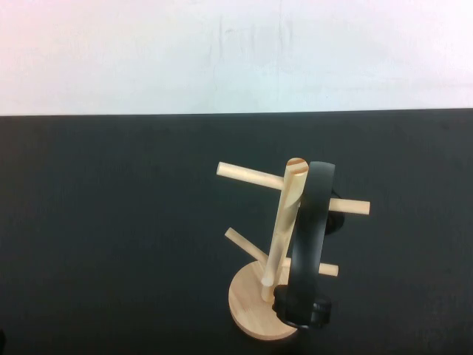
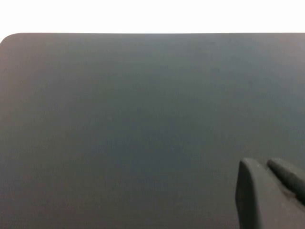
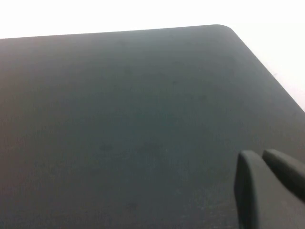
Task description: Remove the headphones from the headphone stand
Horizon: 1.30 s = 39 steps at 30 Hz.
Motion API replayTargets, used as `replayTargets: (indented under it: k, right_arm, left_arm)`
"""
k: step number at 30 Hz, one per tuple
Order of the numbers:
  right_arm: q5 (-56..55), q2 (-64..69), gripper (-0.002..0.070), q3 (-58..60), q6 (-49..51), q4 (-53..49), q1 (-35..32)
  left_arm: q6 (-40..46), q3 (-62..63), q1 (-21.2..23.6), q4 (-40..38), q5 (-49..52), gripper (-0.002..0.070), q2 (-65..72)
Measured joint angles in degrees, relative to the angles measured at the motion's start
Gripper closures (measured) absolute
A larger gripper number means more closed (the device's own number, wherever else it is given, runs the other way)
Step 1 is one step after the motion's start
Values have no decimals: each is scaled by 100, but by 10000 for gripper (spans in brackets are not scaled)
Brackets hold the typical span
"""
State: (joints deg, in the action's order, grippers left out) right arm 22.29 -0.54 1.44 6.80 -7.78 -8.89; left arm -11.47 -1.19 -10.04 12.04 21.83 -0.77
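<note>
- The headphones (image 1: 307,244) hang on the headphone stand (image 1: 277,244), on the side of its post nearer the table's right edge.
- Their wide black band goes over a peg beside the post, and one round earcup sits low, just over the stand's round base.
- The stand is light wood, with a flat disc base, a straight post and thin pegs that stick out at slants.
- The stand is on a dark, smooth table (image 1: 111,237) with a white wall behind.
- The left gripper (image 2: 274,183) hangs over bare table, far from the stand. Its fingers are closed on nothing.
- The right gripper (image 3: 269,174) is also over bare table, near a rounded corner, closed up tight and holding nothing.
</note>
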Motion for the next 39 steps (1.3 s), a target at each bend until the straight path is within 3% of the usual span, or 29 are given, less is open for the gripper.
replayTargets:
  k: [25,32,39]
  right_arm:
    - [-147,0,684,0,0,0,0]
    - [-1320,0,684,12,0,0,0]
    - [-3586,0,684,28,0,0,0]
  left_arm:
    - [0,0,0,0,0,673,0]
    - [0,0,0,0,0,673,0]
    - [0,0,0,0,0,673,0]
